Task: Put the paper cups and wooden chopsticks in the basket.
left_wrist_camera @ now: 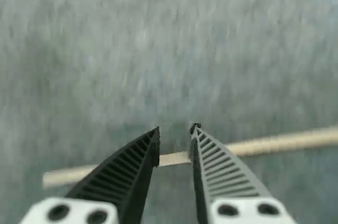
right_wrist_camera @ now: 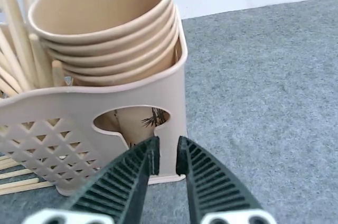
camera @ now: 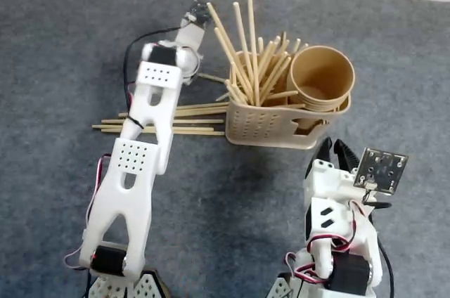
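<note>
- The left fingers (left_wrist_camera: 132, 166) hang close over the grey counter (camera: 56, 66), out beyond the far left corner of the basket (camera: 271, 129).
- They stand a small way apart. A single chopstick (left_wrist_camera: 274, 142) crosses the gap just behind their tips. I cannot tell whether either finger touches it.
- The right fingers (right_wrist_camera: 132, 174) sit near the front wall of the basket, pointing at its cut-out handle hole. Only a narrow slit separates them, and nothing is between them.
- The paper cups (camera: 320, 76) are nested in one stack, standing upright in the right end of the basket.
- A bundle of wooden chopsticks (camera: 242, 52) stands in the left end of the basket, fanning up and outward above its rim.
- More loose chopsticks (camera: 204, 129) lie flat on the counter just left of the basket, side by side, partly under the left arm.
</note>
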